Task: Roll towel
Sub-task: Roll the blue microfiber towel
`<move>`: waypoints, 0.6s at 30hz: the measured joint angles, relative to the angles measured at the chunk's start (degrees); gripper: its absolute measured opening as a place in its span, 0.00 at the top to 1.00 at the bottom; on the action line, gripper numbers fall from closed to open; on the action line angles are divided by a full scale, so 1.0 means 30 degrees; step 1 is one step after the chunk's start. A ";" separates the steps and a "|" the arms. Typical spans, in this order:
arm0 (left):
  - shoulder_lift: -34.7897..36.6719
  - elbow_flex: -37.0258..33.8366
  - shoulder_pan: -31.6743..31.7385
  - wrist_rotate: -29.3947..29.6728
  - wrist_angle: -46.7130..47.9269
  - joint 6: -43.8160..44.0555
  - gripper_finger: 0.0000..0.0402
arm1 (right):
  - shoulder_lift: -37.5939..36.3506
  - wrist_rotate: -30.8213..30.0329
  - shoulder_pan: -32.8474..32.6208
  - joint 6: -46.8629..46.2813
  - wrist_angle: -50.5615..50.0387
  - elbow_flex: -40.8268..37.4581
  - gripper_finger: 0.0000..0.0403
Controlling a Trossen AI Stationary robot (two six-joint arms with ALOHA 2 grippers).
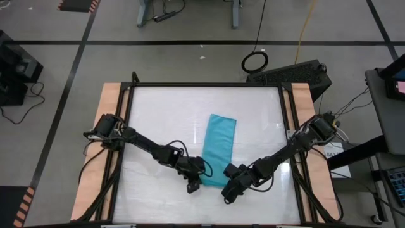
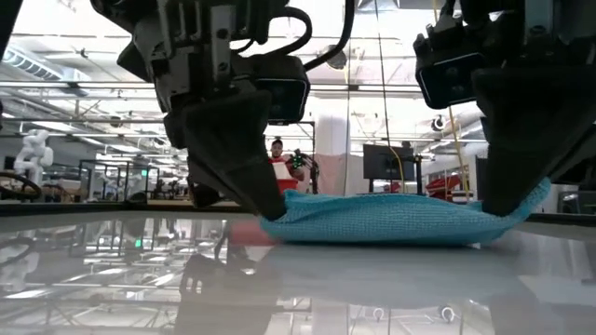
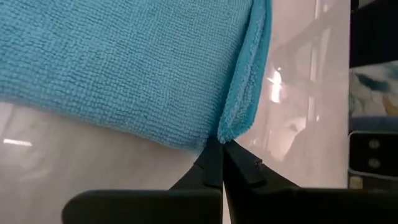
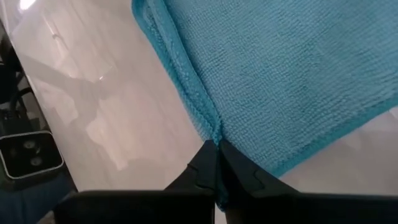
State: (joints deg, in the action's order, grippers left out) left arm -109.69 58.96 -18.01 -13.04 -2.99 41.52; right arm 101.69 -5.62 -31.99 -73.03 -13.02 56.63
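Note:
The turquoise towel (image 1: pixel 218 149) lies flat on the white table as a long strip running from the far side toward the near side. My two grippers are at its near end. My left gripper (image 1: pixel 197 182) is shut on the near left corner and my right gripper (image 1: pixel 226 187) is shut on the near right corner. In the low view the near end (image 2: pixel 391 219) forms a low mound between the two grippers, with the rest of the towel hidden behind it. My left gripper pinches the towel's near left corner (image 3: pixel 227 132) between its two fingertips, slanting down from the table's left. The hem beside the corner is gathered into a raised fold (image 3: pixel 249 87); the rest of the cloth lies on the table. My right gripper pinches the hemmed edge at the near right corner (image 4: pixel 214 137) between its two fingertips, slanting down from the table's right. That corner (image 2: pixel 531 197) is lifted a little off the table, and the cloth behind it lies slack on the surface.
The white table top (image 1: pixel 164 114) has bare room to the left, right and far side of the towel, and a dark frame with wooden side strips (image 1: pixel 111 107) borders it. Beyond the table is a lab room, where a person (image 2: pixel 279 163) stands far off.

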 joint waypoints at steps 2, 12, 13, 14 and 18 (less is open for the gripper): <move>0.0000 0.0000 -0.0005 0.0254 -0.0212 0.0425 1.00 | 0.0000 0.0219 0.0049 0.0000 -0.0088 0.0000 1.00; 0.0000 -0.1205 -0.0708 0.1905 -0.3742 0.3301 1.00 | 0.0007 0.1203 0.0197 -0.0007 -0.0403 -0.0005 1.00; 0.0000 -0.1569 -0.0798 0.2111 -0.4506 0.3799 1.00 | 0.0007 0.1321 0.0225 -0.0007 -0.0470 -0.0005 1.00; 0.0000 -0.1968 -0.0843 0.2329 -0.5304 0.4351 1.00 | 0.0007 0.1412 0.0271 -0.0007 -0.0570 -0.0005 1.00; 0.0026 -0.3452 -0.1157 0.3144 -0.7669 0.6182 1.00 | 0.0015 0.1396 0.0467 0.0034 -0.0677 -0.0005 1.00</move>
State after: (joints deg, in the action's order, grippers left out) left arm -109.61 48.60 -21.48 -3.61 -26.00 60.07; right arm 101.73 -1.43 -30.59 -72.93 -15.05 56.62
